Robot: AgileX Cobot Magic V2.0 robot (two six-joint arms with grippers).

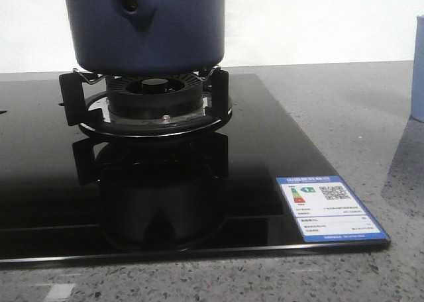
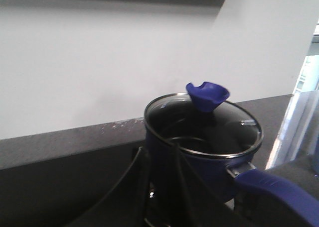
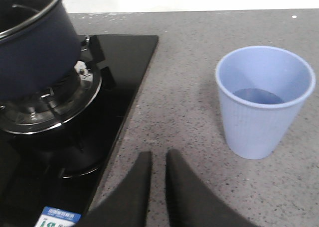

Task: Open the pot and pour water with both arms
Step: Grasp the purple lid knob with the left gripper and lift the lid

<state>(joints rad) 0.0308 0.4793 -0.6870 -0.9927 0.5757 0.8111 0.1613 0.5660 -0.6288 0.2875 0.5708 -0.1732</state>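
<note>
The dark navy pot stands on the gas burner, its handle lug with the round hole facing the front camera. In the left wrist view the pot carries a glass lid with a blue knob, and its blue handle points off to one side. My left gripper hovers short of the pot's side, its dark fingers close together and holding nothing. My right gripper is shut and empty above the grey counter, between the pot and a pale blue cup. Neither gripper appears in the front view.
The black glass hob has an energy label at its front right corner. Around it lies speckled grey counter. The pale blue cup stands at the right edge. A white wall runs behind.
</note>
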